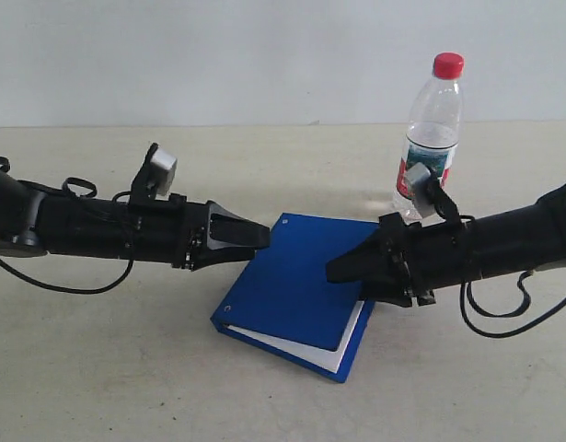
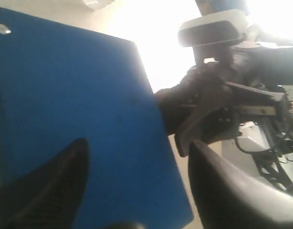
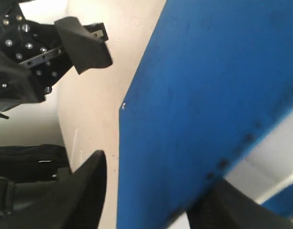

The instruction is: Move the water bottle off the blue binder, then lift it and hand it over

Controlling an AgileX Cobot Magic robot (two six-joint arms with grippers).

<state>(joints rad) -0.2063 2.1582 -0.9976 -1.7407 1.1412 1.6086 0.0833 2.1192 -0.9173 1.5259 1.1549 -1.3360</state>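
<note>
1. The left tool, spread and empty, reaches level to the left edge of the blue binder.
2. Open table lies before the binder, mid-frame.
3. The right tool, spread, straddles its right edge.
4. The water bottle stands upright upper right, off it.

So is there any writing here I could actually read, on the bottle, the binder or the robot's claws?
Nothing here can be quoted.
Water bottle, label: printed in colour, but too small and blurred to read.
Blue binder: plain cover, no text.
Left gripper and right gripper: no lettering shows in any view.
</note>
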